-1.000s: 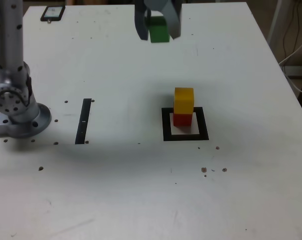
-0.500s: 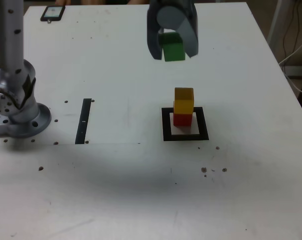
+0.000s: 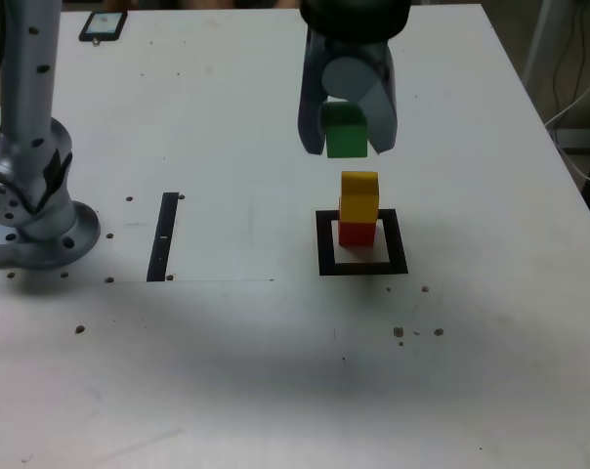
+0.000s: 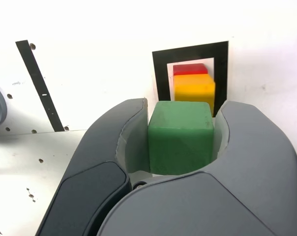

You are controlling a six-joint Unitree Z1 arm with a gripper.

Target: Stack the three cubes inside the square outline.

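White table (image 3: 227, 371), gripper (image 3: 348, 142) pinching green cube (image 3: 347, 134), just above yellow-on-red stack (image 3: 358, 207) in square outline (image 3: 363, 266)

A: What's hidden out there?

B: In the exterior view the gripper (image 3: 348, 137) runs off the frame at 12 o'clock, and its fingers cover both flanks of the green cube (image 3: 347, 134).

A: And up close?

B: In the wrist view the yellow cube (image 4: 194, 91) hides nearly all of the red cube (image 4: 190, 69); the green cube masks the square outline (image 4: 159, 73) toward 6 o'clock. The small dark object (image 3: 103, 24) at 11 o'clock is too small to identify.
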